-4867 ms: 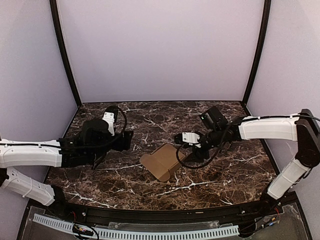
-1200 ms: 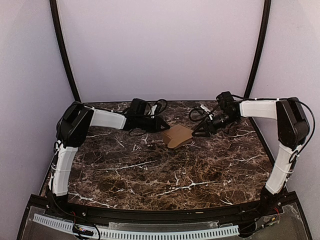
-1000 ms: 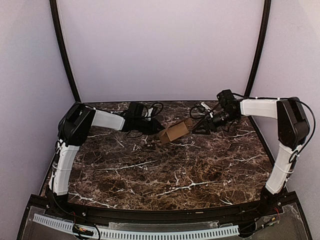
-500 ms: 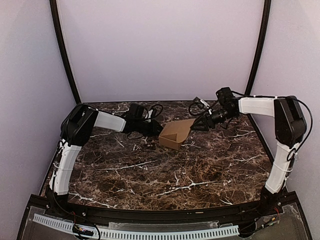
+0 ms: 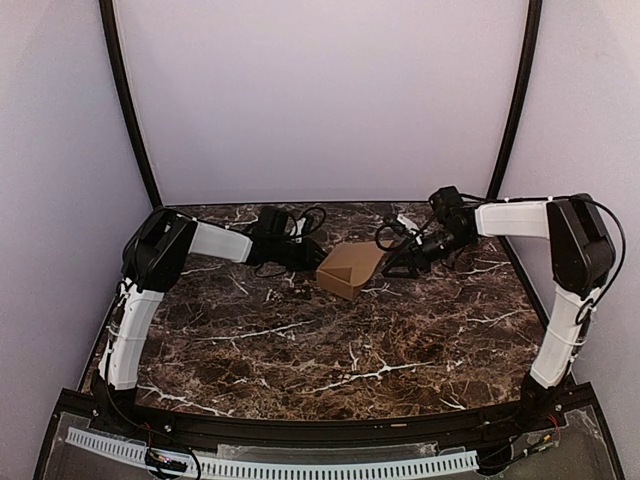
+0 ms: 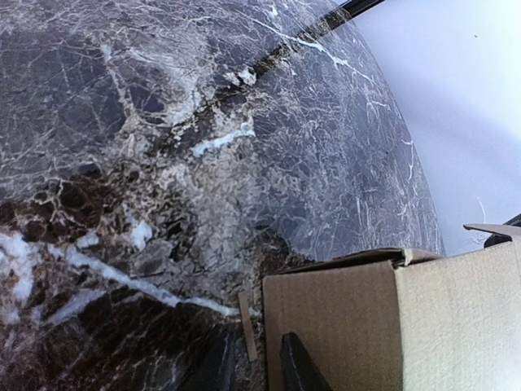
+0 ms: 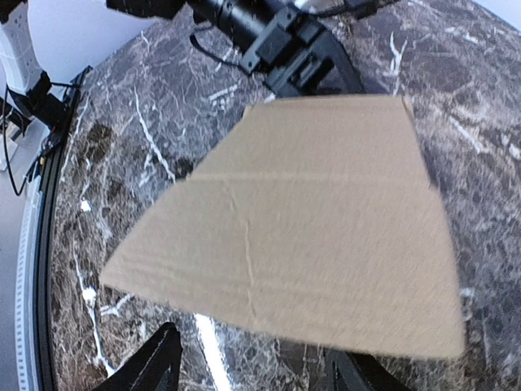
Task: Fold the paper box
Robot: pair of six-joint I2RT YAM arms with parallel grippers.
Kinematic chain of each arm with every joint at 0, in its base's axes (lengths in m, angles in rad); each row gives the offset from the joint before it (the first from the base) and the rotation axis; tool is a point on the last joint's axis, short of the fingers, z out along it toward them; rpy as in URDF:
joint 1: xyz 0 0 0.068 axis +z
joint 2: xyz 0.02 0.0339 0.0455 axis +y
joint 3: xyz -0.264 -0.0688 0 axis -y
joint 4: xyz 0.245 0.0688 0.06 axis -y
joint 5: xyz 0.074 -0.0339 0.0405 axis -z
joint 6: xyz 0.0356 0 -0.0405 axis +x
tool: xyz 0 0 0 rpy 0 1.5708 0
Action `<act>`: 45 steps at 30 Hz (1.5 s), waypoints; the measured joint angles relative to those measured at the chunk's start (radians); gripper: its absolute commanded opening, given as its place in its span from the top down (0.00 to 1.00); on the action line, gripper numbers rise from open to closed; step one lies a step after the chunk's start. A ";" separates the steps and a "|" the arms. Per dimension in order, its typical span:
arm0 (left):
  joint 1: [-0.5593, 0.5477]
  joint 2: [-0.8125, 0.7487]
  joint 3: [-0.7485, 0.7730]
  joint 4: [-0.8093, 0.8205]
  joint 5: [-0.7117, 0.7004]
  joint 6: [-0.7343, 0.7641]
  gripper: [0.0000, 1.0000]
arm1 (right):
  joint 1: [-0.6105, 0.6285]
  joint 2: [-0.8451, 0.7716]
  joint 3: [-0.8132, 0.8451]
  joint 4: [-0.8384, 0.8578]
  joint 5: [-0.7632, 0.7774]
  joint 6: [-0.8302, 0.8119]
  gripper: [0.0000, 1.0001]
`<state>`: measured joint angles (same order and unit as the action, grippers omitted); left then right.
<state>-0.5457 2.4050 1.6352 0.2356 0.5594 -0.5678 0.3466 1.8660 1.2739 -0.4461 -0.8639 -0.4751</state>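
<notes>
The paper box point(image 5: 350, 268) is plain brown cardboard, half formed, and stands on the marble near the back of the table. My left gripper point(image 5: 308, 260) is at its left side. In the left wrist view its jaws point(image 6: 254, 342) stand narrowly apart round a thin flap edge at the corner of the box point(image 6: 366, 326), and one finger lies against the box's face. My right gripper point(image 5: 392, 268) is at the box's right side. Its fingers point(image 7: 159, 358) are spread wide, with a blurred panel of the box point(image 7: 309, 220) just ahead of them.
The dark marble table point(image 5: 300, 350) ends at the pale back wall point(image 5: 320, 100) just behind the box. Black frame posts point(image 5: 130, 110) stand at both back corners. The left arm's black wrist and cables point(image 7: 277, 41) sit just beyond the box in the right wrist view.
The box went from a low, tilted shape to a taller, boxier one. Its raised right flap came down a little, and my right gripper dropped slightly with it. The left gripper stayed at the left side.
</notes>
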 measured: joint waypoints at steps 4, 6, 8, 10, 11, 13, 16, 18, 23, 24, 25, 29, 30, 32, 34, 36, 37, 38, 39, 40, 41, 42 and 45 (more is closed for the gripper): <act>0.003 -0.017 -0.013 -0.014 -0.019 0.026 0.71 | -0.007 -0.026 -0.084 -0.045 0.054 -0.082 0.40; 0.006 -0.044 -0.032 -0.038 -0.042 0.040 0.66 | -0.018 -0.036 -0.101 -0.083 0.063 -0.121 0.39; 0.010 -0.072 -0.052 -0.058 -0.068 0.048 0.63 | -0.038 -0.052 -0.102 -0.127 0.070 -0.165 0.40; 0.011 -0.105 -0.073 -0.072 -0.092 0.051 0.61 | -0.060 -0.077 -0.100 -0.171 0.071 -0.203 0.39; 0.012 -0.125 -0.085 -0.075 -0.105 0.052 0.60 | -0.067 -0.096 -0.089 -0.206 0.070 -0.225 0.39; 0.012 -0.167 -0.101 -0.078 -0.122 0.051 0.59 | -0.092 -0.119 -0.071 -0.235 0.069 -0.240 0.38; 0.012 -0.221 -0.103 -0.077 -0.129 0.047 0.59 | -0.110 -0.168 -0.028 -0.235 0.062 -0.236 0.38; 0.009 -0.249 -0.100 -0.077 -0.130 0.044 0.58 | -0.114 -0.197 -0.001 -0.194 0.046 -0.194 0.37; -0.014 -0.266 -0.079 -0.110 -0.133 0.056 0.55 | -0.099 -0.166 0.092 -0.041 0.012 -0.049 0.36; -0.023 -0.266 -0.076 -0.129 -0.137 0.062 0.54 | -0.089 -0.132 0.132 -0.022 0.012 -0.024 0.35; -0.032 -0.266 -0.072 -0.146 -0.142 0.068 0.54 | -0.080 -0.101 0.162 -0.010 0.012 -0.010 0.35; -0.061 -0.265 -0.063 -0.206 -0.172 0.092 0.54 | -0.024 0.080 0.309 0.024 0.026 0.047 0.35; -0.069 -0.265 -0.063 -0.217 -0.179 0.097 0.54 | -0.015 0.110 0.321 0.027 0.032 0.052 0.36; -0.079 -0.264 -0.063 -0.240 -0.190 0.106 0.53 | 0.005 0.174 0.336 0.027 0.056 0.063 0.36; -0.084 -0.261 -0.063 -0.253 -0.202 0.117 0.53 | 0.019 0.221 0.336 0.018 0.077 0.065 0.36; -0.088 -0.258 -0.063 -0.265 -0.213 0.129 0.53 | 0.027 0.248 0.334 -0.002 0.095 0.065 0.37; -0.089 -0.257 -0.063 -0.270 -0.218 0.135 0.53 | 0.027 0.251 0.330 -0.008 0.101 0.065 0.37; -0.093 -0.256 -0.063 -0.275 -0.224 0.142 0.53 | 0.027 0.251 0.322 -0.013 0.104 0.065 0.37; -0.094 -0.254 -0.063 -0.280 -0.229 0.147 0.53 | 0.027 0.248 0.317 -0.016 0.105 0.064 0.38; -0.094 -0.252 -0.063 -0.283 -0.232 0.151 0.53 | 0.027 0.245 0.307 -0.014 0.106 0.064 0.38; -0.094 -0.249 -0.063 -0.284 -0.235 0.156 0.53 | 0.028 0.240 0.293 -0.013 0.106 0.063 0.39; -0.095 -0.245 -0.063 -0.286 -0.237 0.159 0.53 | 0.030 0.236 0.278 -0.013 0.106 0.063 0.40; -0.098 -0.227 -0.057 -0.290 -0.237 0.167 0.53 | 0.036 0.234 0.236 -0.011 0.102 0.066 0.43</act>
<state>-0.6437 2.1784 1.5780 -0.0540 0.3225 -0.4007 0.3828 2.1002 1.5101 -0.4572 -0.7616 -0.4088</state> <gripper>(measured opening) 0.472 0.593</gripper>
